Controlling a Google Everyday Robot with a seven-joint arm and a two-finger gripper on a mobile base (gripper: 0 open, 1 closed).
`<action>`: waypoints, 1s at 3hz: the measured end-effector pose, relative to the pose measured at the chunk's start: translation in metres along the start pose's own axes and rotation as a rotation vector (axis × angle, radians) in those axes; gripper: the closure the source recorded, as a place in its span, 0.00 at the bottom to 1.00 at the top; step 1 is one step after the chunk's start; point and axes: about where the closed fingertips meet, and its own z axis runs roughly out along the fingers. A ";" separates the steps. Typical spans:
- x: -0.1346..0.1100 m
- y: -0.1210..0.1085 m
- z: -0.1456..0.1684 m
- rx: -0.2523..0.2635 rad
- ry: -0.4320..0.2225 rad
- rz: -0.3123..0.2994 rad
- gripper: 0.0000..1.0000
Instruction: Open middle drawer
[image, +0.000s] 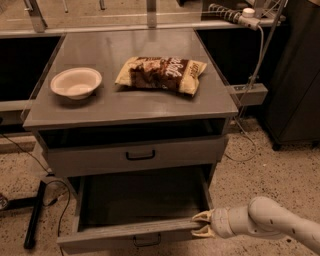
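The middle drawer (125, 231) is pulled well out of the grey cabinet, and its deep grey tray (142, 197) shows empty. Its flat front carries a small black bar handle (146, 241) at the lower edge of the view. My gripper (201, 224) comes in from the right on a white arm. Its two pale fingers clamp the right end of the drawer front's top edge, one on each side. Above it, another drawer front (137, 156) with a black handle stays closed.
On the cabinet top (100, 107) sit a white bowl (76, 83) at the left and a chip bag (161, 74) at the centre right. A black bar and cables (36, 215) lie on the floor to the left. A dark cabinet (295, 75) and a power strip (247, 92) stand to the right.
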 end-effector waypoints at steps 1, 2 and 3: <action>0.000 0.000 0.000 0.000 0.000 0.000 0.82; 0.000 0.000 0.000 0.000 0.000 0.000 0.58; 0.000 0.001 0.000 -0.008 -0.011 0.005 0.34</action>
